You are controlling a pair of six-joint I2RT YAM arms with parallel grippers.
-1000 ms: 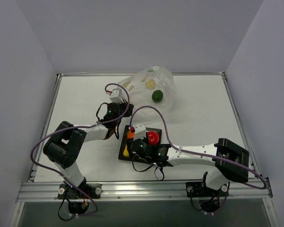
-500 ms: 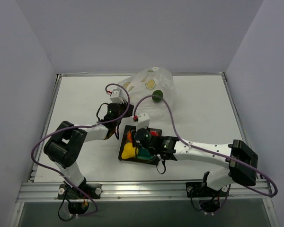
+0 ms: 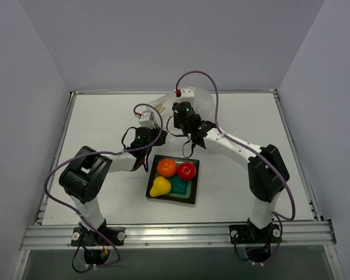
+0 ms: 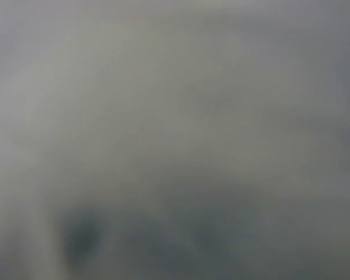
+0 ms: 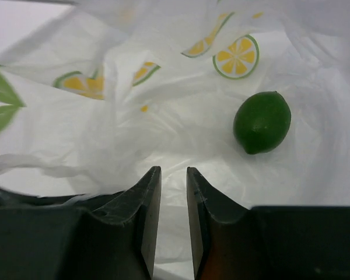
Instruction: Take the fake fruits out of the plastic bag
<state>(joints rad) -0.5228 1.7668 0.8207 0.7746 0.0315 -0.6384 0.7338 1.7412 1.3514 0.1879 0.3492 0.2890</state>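
Observation:
The plastic bag [image 3: 204,102] lies crinkled at the back of the table. In the right wrist view the bag [image 5: 134,122] fills the frame, and the dark green fruit [image 5: 262,121] lies inside it, up and to the right of my fingertips. My right gripper [image 3: 181,119] [image 5: 173,175] hovers over the bag with its jaws a narrow gap apart and nothing between them. The orange ball [image 3: 167,168], red fruit [image 3: 186,170] and yellow pear [image 3: 160,187] sit on the teal plate [image 3: 182,188]. My left gripper [image 3: 146,127] is at the bag's near left edge; its wrist view is a grey blur.
The right arm's forearm [image 3: 233,143] stretches diagonally from the right toward the bag, behind the plate. Purple cables loop above both arms. Grey walls close in the table on three sides.
My right arm has left the plate and swung back to the bag, and now covers the green fruit from above. The three fruits on the plate now show. The left arm has stayed put.

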